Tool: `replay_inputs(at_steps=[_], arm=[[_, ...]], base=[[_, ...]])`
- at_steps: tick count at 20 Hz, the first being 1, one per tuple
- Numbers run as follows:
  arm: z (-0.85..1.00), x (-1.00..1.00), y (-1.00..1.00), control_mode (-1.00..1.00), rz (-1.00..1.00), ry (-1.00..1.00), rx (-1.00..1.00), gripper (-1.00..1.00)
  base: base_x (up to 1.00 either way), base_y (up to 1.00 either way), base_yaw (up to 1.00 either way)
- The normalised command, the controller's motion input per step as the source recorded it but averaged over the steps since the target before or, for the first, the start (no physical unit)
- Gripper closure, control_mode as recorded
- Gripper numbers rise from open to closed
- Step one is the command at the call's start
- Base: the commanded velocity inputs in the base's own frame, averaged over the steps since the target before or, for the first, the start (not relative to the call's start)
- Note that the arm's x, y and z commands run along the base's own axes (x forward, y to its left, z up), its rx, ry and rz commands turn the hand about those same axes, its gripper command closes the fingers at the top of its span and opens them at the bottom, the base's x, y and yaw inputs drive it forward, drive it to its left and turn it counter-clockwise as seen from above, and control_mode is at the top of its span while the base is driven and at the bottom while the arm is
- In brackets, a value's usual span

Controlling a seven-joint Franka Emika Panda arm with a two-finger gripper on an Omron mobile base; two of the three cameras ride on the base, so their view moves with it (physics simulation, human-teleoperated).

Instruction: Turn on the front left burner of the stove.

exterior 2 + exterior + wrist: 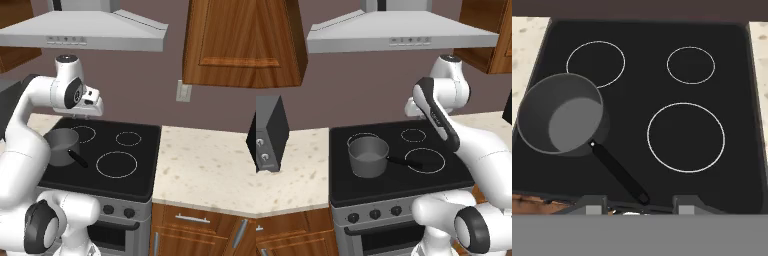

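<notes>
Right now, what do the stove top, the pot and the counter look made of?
Stove top: glossy black glass, flat, with thin white rings. Pot: dull grey metal, likely steel or aluminium, with a dark handle. Counter: speckled beige stone, perhaps granite or laminate.

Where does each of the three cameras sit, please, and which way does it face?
Left base view: behind-left of the arm, looking over the glossy black glass stove; white arm at lower right.
Right base view: behind-right, facing the same stove, beige counter beside; arm at left.
Hand view: above the stove, looking down; fingers at bottom.
All three share the grey steel saucepan with its black handle.
</notes>
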Motion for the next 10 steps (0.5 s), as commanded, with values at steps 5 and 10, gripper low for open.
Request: replay_inputs(at_steps=[5, 10], arm=[[-0.09, -0.11, 0.48, -1.0, 0.0, 0.0, -0.03, -1.0], [-0.32, -0.29, 1.0, -1.0, -0.06, 0.0, -0.15, -1.0]], base=[[0.0, 0.0, 0.0], [0.0, 0.0, 0.0]])
